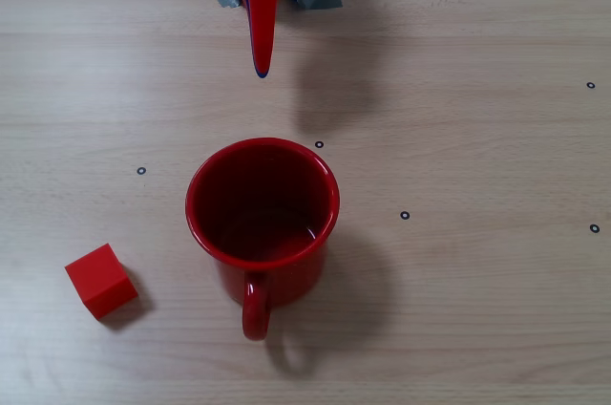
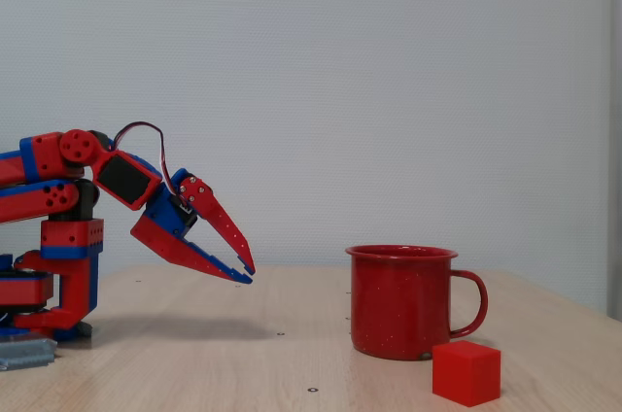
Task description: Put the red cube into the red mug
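In a fixed view from above, the cube (image 1: pixel 100 280) sits on the table (image 1: pixel 477 138), left of the mug (image 1: pixel 263 219), which looks empty. In the side fixed view, the hand (image 2: pixel 247 270) hangs empty above the table, tips nearly together, well short of the mug (image 2: pixel 400 301) and cube (image 2: pixel 466 371).

Both fixed views are evenly and brightly lit, sharp, with no visible blur. In the top-down fixed view, soft shadows fall to the picture's right of the gripper (image 1: pixel 261 66) and red mug (image 1: pixel 263 219). Faint glare marks the mug's rim.
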`<action>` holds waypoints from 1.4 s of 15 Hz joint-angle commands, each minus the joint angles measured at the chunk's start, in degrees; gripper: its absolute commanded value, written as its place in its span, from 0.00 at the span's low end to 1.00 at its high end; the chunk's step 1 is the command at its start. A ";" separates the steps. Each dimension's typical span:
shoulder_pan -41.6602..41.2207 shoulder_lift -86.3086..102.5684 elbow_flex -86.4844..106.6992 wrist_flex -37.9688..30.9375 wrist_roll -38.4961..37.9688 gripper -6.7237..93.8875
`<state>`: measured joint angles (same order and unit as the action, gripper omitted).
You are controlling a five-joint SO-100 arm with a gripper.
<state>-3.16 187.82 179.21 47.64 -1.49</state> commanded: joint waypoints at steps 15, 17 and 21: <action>-2.29 -14.85 -16.00 -1.58 3.08 0.07; -1.14 -23.29 -25.75 2.37 4.57 0.07; 2.37 -40.87 -49.66 12.57 8.44 0.07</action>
<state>-0.97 148.97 137.72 59.06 5.10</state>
